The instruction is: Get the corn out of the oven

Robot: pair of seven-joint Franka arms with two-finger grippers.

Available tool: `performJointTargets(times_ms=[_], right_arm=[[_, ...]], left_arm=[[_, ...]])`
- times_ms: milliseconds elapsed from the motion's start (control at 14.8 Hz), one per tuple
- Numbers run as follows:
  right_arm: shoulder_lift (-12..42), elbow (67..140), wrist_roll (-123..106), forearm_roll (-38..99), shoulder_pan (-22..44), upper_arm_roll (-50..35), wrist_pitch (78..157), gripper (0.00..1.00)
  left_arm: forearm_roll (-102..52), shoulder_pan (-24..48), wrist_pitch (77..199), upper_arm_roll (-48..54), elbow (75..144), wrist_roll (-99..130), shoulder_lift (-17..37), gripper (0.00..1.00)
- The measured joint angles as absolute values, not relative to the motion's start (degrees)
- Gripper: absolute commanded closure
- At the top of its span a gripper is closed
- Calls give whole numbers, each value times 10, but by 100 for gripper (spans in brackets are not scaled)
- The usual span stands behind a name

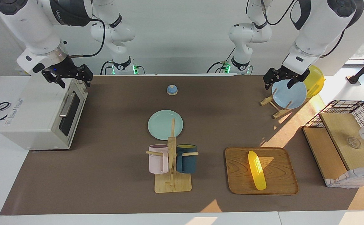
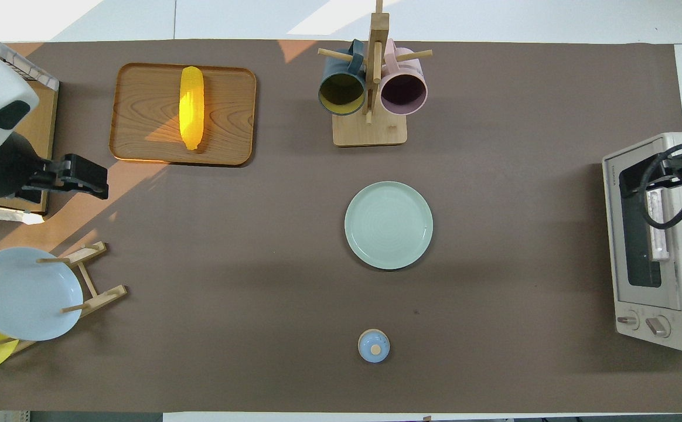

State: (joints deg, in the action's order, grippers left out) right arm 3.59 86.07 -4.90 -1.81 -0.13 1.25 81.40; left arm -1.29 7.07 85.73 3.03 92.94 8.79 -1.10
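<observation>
- Corn (image 1: 256, 170): lies flat on the wooden tray (image 1: 235, 184), clear of both sets of fingers. The tray sits on the worktop (image 1: 113, 175) toward the left arm's end, at the edge farthest from the robots.
- Oven (image 1: 28, 125): stands at the right arm's end of the worktop. Its dark-glass door (image 1: 71, 109) is closed, with the bar handle across it.
- Right gripper (image 1: 68, 76): raised over the oven's half farther from the robots. Its fingers are open. Nothing is seen between them.
- Left gripper (image 1: 283, 78): raised between the plate rack (image 1: 275, 109) and the tray at the left arm's end; the blue plate (image 1: 290, 95) and the yellow plate (image 1: 315, 79) stand in the rack, nearer the robots than the fingers. The fingers are open. The corn is well apart from these fingers, on the tray farther from the robots than the rack.
- Between the two grippers on the worktop: a green plate (image 1: 161, 125) lying flat, a mug stand (image 1: 171, 175) with a pink mug (image 1: 158, 159) and a dark blue mug (image 1: 186, 159) hung on it, and a small blue knobbed lid (image 1: 172, 90) nearest the robots.
- A wire-mesh basket (image 1: 357, 107) stands beside the tray at the left arm's end.
</observation>
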Motion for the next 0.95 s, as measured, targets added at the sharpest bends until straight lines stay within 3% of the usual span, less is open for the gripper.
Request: performJointTargets(times_ms=[271, 949], right_arm=[[36, 860, -49, -18, -1, 12, 816, 0], [36, 860, -49, -18, 0, 10, 816, 0]], left_arm=[[-13, 71, 913, 33, 1007, 88, -45, 0], [-16, 73, 922, 35, 960, 88, -25, 0]])
